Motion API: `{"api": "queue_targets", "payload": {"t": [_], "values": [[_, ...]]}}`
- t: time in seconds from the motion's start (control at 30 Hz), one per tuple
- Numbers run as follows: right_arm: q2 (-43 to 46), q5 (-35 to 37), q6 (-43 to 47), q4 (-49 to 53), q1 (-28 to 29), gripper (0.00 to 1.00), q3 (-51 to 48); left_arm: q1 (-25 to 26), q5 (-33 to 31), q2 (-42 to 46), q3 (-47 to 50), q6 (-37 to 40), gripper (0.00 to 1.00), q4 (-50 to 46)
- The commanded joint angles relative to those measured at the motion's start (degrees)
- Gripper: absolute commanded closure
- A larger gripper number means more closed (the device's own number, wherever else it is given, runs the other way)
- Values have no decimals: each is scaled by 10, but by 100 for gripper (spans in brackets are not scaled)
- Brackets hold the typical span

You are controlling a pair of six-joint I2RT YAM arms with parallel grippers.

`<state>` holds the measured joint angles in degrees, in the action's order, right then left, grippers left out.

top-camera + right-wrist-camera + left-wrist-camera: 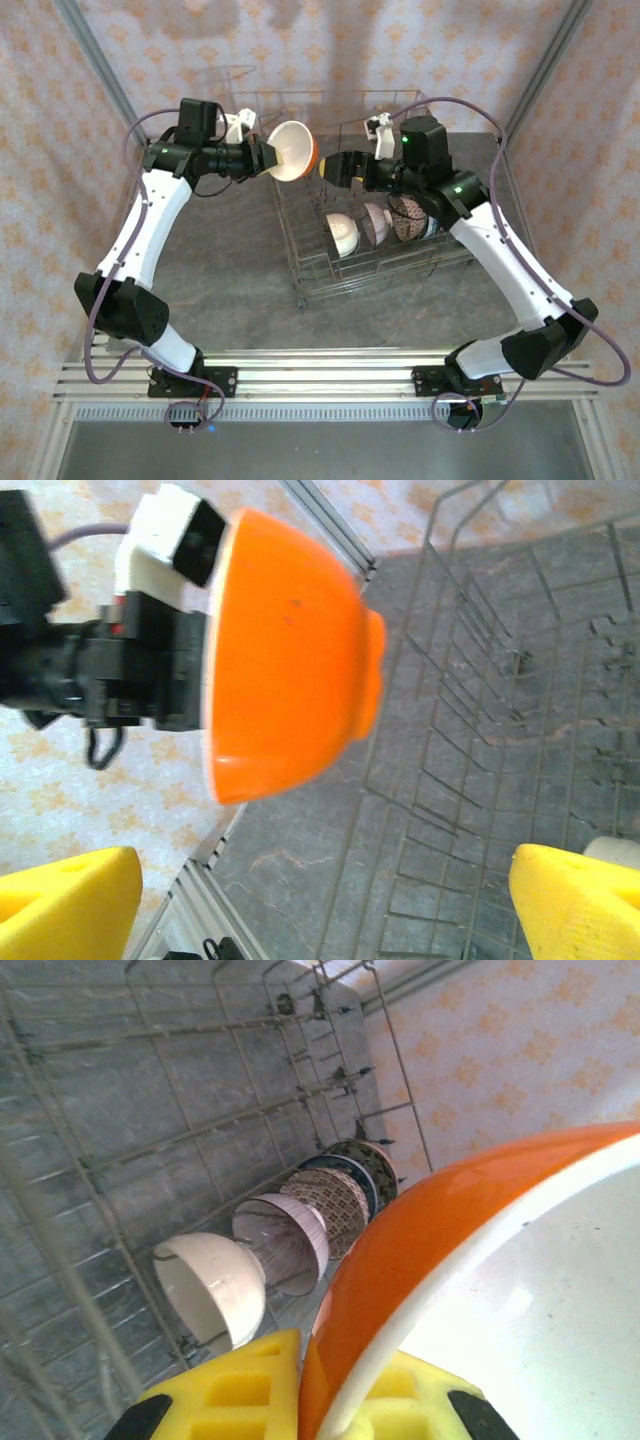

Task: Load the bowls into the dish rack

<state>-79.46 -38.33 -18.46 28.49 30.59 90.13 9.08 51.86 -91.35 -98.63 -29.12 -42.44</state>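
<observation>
Orange bowl (293, 150): your left gripper (266, 158) is clamped on its rim and holds it tilted above the dish rack's (300, 270) far left corner. Your right gripper (330, 167) gapes wide just beside it (apparently not touching). Other bowls (345, 233) stand on edge in the rack.

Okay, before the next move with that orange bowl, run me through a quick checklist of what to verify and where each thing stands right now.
1. Left gripper grip on the orange bowl: ok, shut on its rim.
2. Right gripper ready: ok, jaws wide, nothing between them.
3. Right gripper lined up with the bowl: ok, it faces the bowl.
4. Bowl over the dish rack: ok, it appears to hang above the far left part.
5. Racked bowls settled: ok, standing on edge in one row.
6. Free room in the rack: ok, bare wires beside that row.
</observation>
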Motion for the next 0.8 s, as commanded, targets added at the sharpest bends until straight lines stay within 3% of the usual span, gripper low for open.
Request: {"api": "queue_targets", "payload": {"t": [0.0, 0.2, 0.5, 0.77], "values": [[14, -20, -3, -51, -1, 2, -16, 19, 40, 0, -15, -18, 100, 50], [12, -6, -8, -64, -2, 0, -26, 40, 68, -2, 3, -43, 100, 96], [8, -44, -57, -151, -5, 0, -58, 64, 83, -4, 22, -52, 100, 130], [3, -25, -62, -157, -5, 2, -68, 73, 88, -2, 38, -81, 100, 173]]}}
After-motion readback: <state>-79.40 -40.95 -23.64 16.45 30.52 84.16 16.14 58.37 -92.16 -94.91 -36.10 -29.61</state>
